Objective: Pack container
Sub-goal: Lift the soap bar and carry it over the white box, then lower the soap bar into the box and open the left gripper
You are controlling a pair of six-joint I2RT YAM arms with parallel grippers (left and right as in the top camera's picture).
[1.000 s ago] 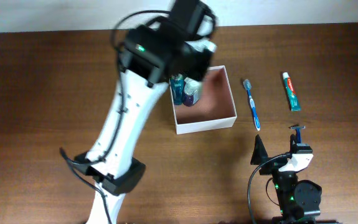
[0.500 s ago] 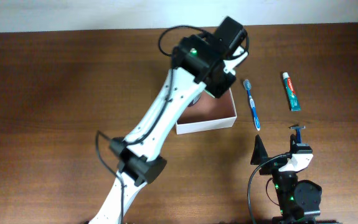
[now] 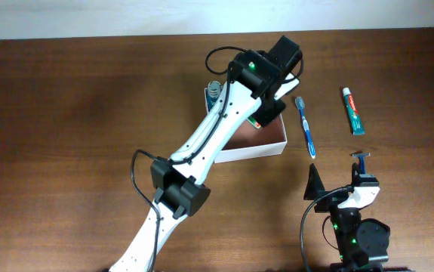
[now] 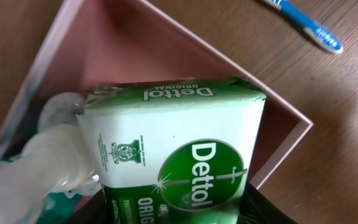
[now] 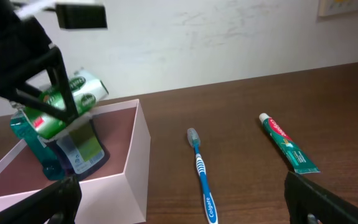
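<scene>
Holding a green soap bar (image 4: 179, 155), the left gripper (image 5: 57, 93) is clamped on its sides. Container (image 3: 248, 153): directly beneath that gripper, open top up, a blue bottle (image 5: 73, 152) standing inside under the soap. Right gripper (image 3: 336, 175): jaws spread wide, empty, well apart from the container. Toothbrush (image 3: 306, 127) and toothpaste (image 3: 353, 110): flat on the table (image 3: 66, 136), ahead of the right gripper.

Left arm (image 3: 210, 136): white tapered links, black joint housings, looping black cables, green light just behind the left pincer (image 3: 266, 113). Right arm (image 3: 361, 196): short white link behind the black-fingered right pincer (image 5: 185, 202), black base, green lights.
</scene>
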